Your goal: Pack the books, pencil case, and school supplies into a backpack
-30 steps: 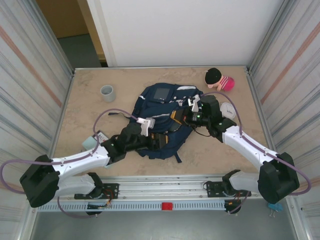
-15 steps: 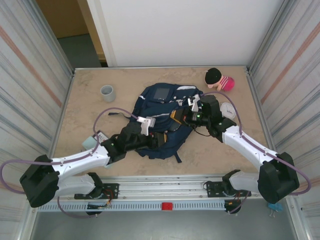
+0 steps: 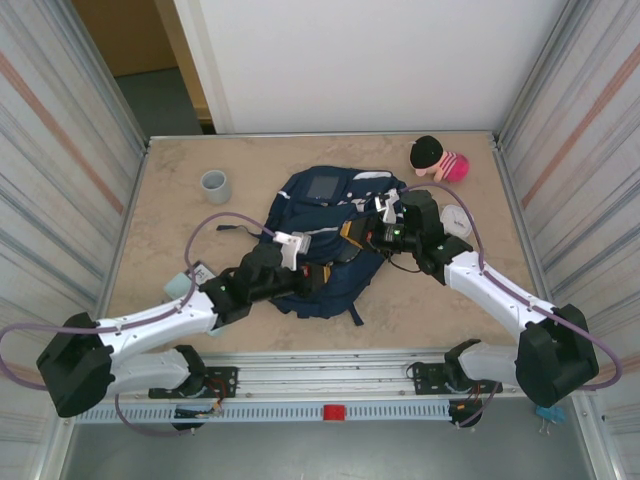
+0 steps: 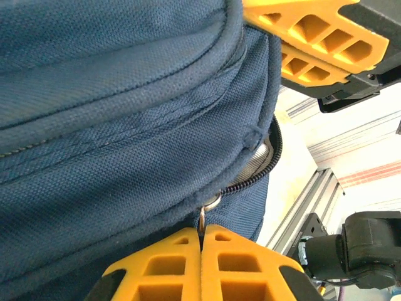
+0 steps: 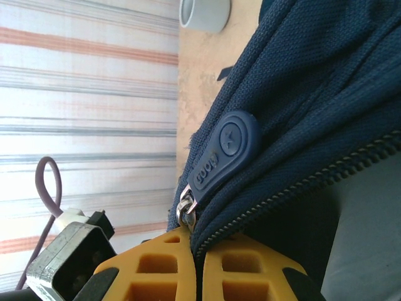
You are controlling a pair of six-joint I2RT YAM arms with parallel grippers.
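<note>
The navy backpack (image 3: 318, 235) lies in the middle of the table. My left gripper (image 4: 202, 235) is shut on a thin metal zipper pull (image 4: 202, 218) at the backpack's (image 4: 125, 125) lower seam; from above, the left gripper (image 3: 325, 278) is at the bag's near side. My right gripper (image 5: 197, 241) is shut on the backpack's fabric edge beside the zipper teeth (image 5: 301, 182), right by a navy rubber zipper tab (image 5: 222, 157). From above, the right gripper (image 3: 352, 236) presses on the bag's right side. The pale teal pencil case (image 3: 180, 285) peeks out beside my left arm. A book is partly in view under my left arm.
A grey cup (image 3: 215, 185) stands at the back left. A pink and black plush toy (image 3: 438, 158) lies at the back right, and a white round object (image 3: 455, 218) sits by my right arm. Striped walls close in both sides.
My left gripper has closed onto the metal zipper pull. Both arms and the backpack have barely shifted.
</note>
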